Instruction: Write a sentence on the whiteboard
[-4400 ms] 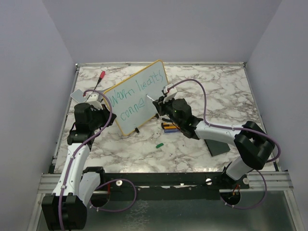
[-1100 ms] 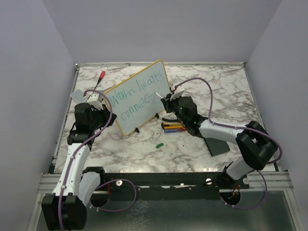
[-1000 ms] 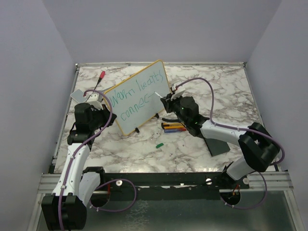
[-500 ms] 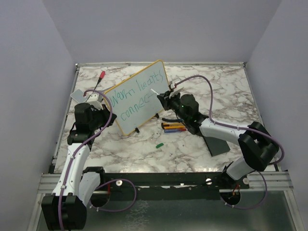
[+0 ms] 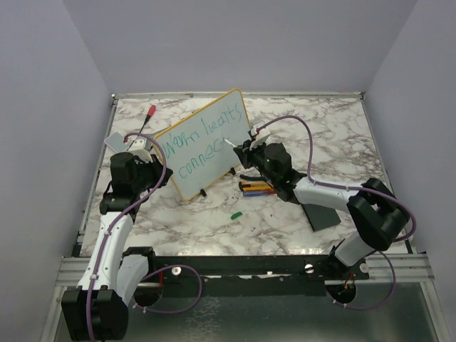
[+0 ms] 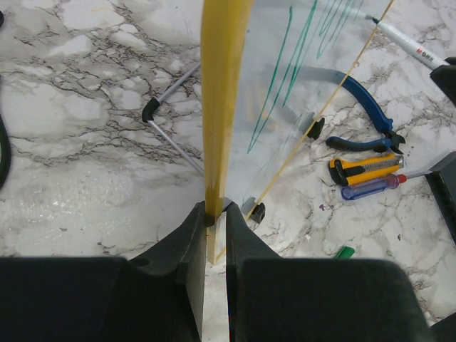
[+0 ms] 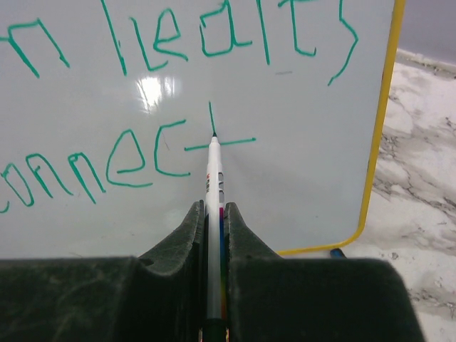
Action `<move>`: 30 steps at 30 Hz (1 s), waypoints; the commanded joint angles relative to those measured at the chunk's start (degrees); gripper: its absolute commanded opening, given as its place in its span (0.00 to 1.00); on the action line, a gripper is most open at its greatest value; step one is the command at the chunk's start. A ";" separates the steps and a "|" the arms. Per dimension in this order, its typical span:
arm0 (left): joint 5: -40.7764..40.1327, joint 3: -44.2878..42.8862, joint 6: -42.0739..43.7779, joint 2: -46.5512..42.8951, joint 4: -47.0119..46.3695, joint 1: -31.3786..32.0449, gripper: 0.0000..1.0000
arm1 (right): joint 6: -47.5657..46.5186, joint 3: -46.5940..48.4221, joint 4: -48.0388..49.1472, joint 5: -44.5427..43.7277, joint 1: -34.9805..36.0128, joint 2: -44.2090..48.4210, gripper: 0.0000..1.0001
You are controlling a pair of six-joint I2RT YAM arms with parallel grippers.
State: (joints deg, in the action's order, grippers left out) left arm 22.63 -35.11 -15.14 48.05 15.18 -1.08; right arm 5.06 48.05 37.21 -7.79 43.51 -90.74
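Observation:
The whiteboard (image 5: 203,142) with a yellow frame stands tilted on black feet at the middle left. Teal words in two lines read "Warm hearts" and "connec" (image 7: 107,167), with a short vertical stroke and a horizontal stroke after them. My right gripper (image 7: 212,214) is shut on a white marker (image 7: 213,185); its tip touches the board at the stroke crossing. In the top view the right gripper (image 5: 246,148) is at the board's right edge. My left gripper (image 6: 214,214) is shut on the board's yellow frame (image 6: 221,100) at its left edge, also in the top view (image 5: 146,158).
Blue-handled pliers (image 6: 363,117), an orange-black utility knife and a blue screwdriver (image 6: 370,187) lie right of the board. A green cap (image 5: 236,214) lies in front. A red-handled screwdriver (image 5: 148,114) lies at the back left. A dark pad (image 5: 320,214) is under the right arm.
The right gripper with the marker drew a horizontal stroke after "connec", lifted toward the upper line, then came back down along a short vertical stroke. The left arm has not moved.

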 commanded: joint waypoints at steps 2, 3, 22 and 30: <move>-1.23 -0.39 0.02 -0.49 -0.43 0.11 0.00 | 2.10 -4.18 -1.78 0.93 0.16 0.42 0.01; -1.19 -0.39 0.01 -0.50 -0.46 0.12 0.00 | 2.48 -4.70 -2.11 1.00 0.17 0.53 0.01; -1.30 -0.31 -0.03 -0.86 -0.42 0.25 0.00 | 1.07 -2.18 -5.84 -6.57 0.59 0.74 0.01; -1.31 -0.31 -0.02 -0.94 -0.41 0.29 0.00 | 0.22 -2.86 -6.66 -8.53 0.61 5.00 0.01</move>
State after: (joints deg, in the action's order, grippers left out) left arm 22.63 -35.11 -15.14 48.01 15.20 -0.99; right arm 6.09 44.84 31.51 -13.47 43.81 -88.86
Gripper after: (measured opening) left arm 0.134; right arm 0.105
